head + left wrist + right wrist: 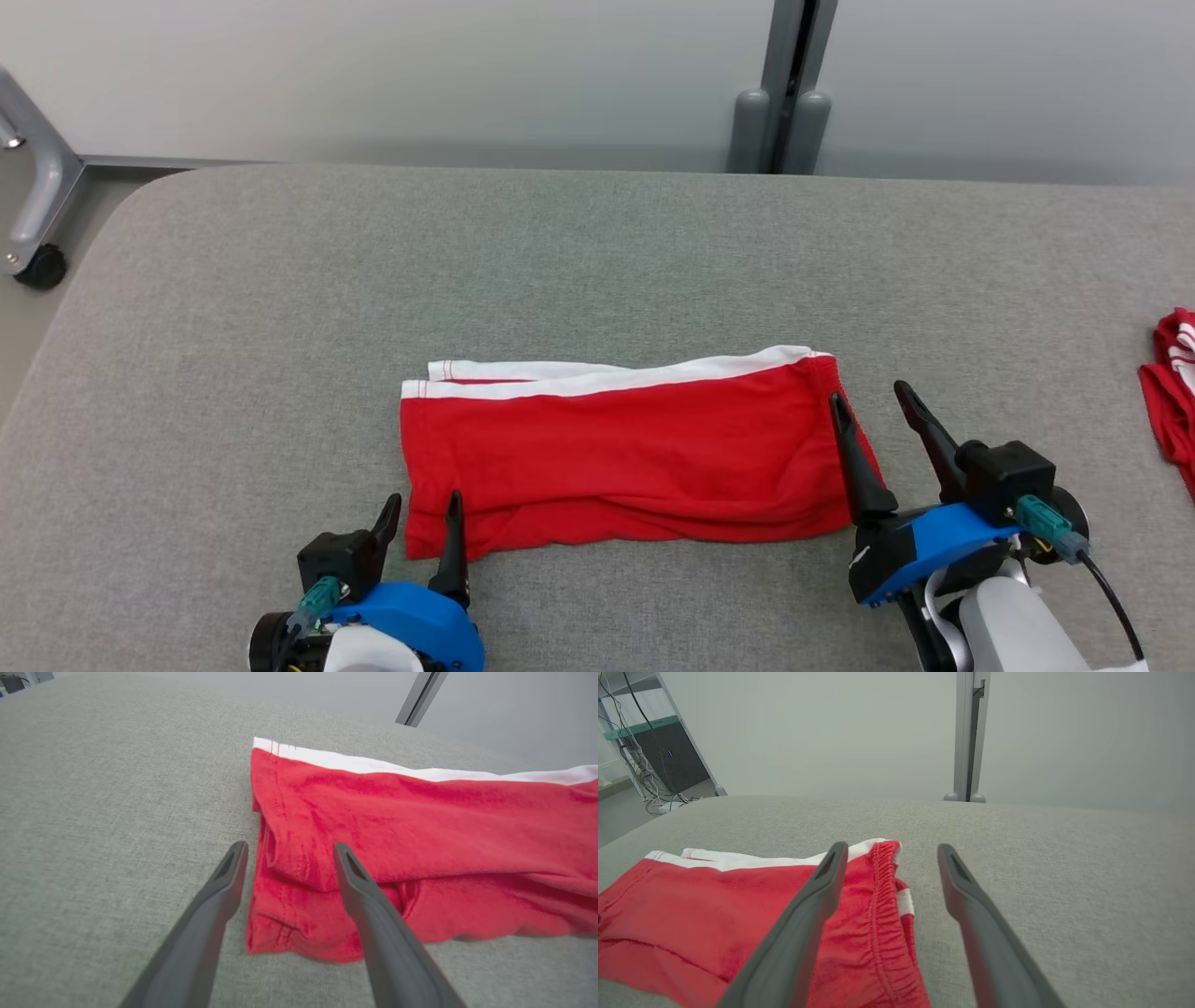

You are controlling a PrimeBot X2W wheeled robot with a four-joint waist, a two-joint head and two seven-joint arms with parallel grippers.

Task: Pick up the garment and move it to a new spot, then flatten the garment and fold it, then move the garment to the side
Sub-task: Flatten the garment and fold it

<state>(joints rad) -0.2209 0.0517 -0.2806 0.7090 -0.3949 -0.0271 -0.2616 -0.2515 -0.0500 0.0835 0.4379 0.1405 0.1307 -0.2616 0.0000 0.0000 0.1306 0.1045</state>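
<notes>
Left end effector, right end effector spread at garment ends, underlayers hidden.

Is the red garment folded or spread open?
Folded. The red shorts lie as a narrow band; in the left wrist view an upper layer overlaps a lower one at their near corner.

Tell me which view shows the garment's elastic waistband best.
Right wrist view: the waistband of the garment runs up mid-frame, gathers sharp, between the fingers of the right gripper. Head view gives a thin edge at the garment's right end, partly behind a gripper finger. Left wrist view looks at the opposite, hemmed end.
</notes>
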